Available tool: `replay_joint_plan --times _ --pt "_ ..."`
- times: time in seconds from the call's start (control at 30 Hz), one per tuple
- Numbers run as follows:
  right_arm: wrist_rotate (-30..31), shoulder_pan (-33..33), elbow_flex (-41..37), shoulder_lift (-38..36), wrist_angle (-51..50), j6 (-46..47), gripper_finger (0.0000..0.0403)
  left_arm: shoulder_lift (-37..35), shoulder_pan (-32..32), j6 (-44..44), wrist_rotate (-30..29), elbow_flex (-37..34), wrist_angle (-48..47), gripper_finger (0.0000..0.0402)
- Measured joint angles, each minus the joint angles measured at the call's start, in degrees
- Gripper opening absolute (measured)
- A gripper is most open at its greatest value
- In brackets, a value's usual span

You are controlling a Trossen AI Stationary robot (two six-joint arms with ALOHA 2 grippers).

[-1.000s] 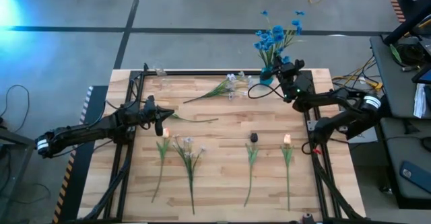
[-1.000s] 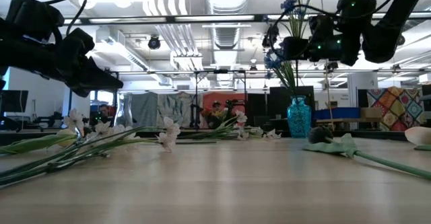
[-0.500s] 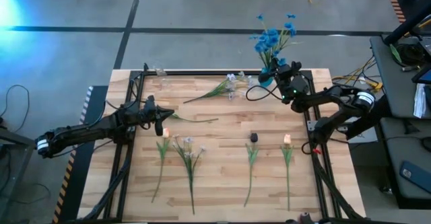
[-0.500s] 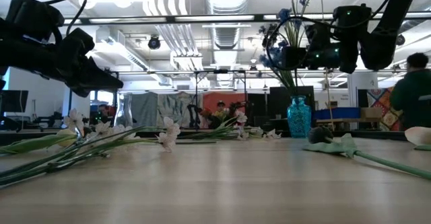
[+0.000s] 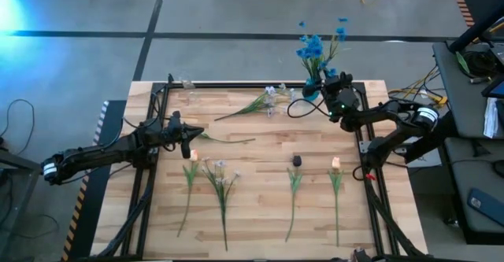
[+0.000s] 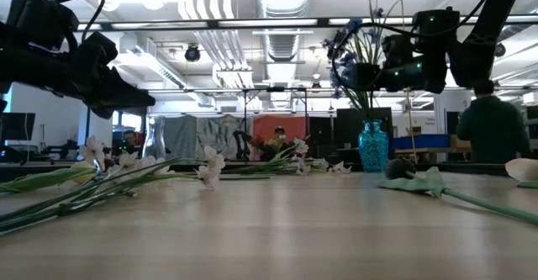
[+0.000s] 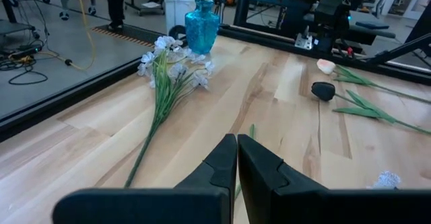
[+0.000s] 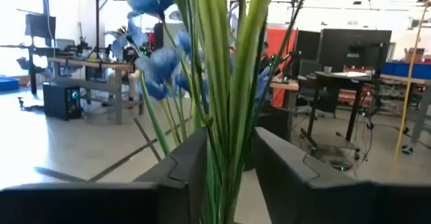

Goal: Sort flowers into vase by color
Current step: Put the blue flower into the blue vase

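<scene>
At the worktop's (image 5: 252,179) one o'clock corner, the right hand (image 5: 334,89) is letting go of the blue flowers (image 5: 316,43) with their stems in the teal vase (image 6: 373,146). Doing it well means letting go only with the stems sitting deep (the left hand (image 5: 187,139), fingers pressed together around nothing, waits at nine o'clock).

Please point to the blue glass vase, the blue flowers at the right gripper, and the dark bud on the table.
Blue glass vase (image 7: 202,27): left wrist view, on its body.
Blue artificial flowers (image 5: 313,48): high view, on the blossoms.
Dark tulip-like bud (image 7: 323,90): left wrist view, on the bud head.
</scene>
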Motion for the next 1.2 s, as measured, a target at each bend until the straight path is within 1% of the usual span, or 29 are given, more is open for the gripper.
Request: replay_joint_plan --times 0.23,0.43,0.57,0.67,0.8,1.03,1.2 --pt "2.97 0.04 -0.01 -0.15 -5.22 2.91 0.0154 0.0 0.0 0.0 0.1 0.0 -0.02 0.0" --pt "2.98 0.04 -0.02 -1.28 -11.46 9.02 0.0201 0.0 0.0 0.0 0.17 0.0 -0.07 0.0" --pt "2.98 0.04 -0.02 -3.53 -15.62 12.47 0.0229 0.0 0.0 0.0 0.17 0.0 -0.15 0.0" --pt "2.99 0.04 0.46 -6.37 -21.39 15.12 0.0244 0.0 0.0 -0.01 0.17 0.0 -0.4 0.0" --pt "2.98 0.17 1.05 -10.12 -27.21 16.27 0.0256 0.0 0.0 -0.59 0.43 0.0 -0.4 0.0" --pt "2.95 1.16 1.09 -17.2 -32.2 13.77 0.0258 0.0 0.0 -0.61 0.58 0.0 -0.39 0.0" --pt "2.95 2.2 2.04 -23.61 -42.17 12.98 0.0258 0.02 0.0 -0.61 1.08 0.0 -0.44 0.0"
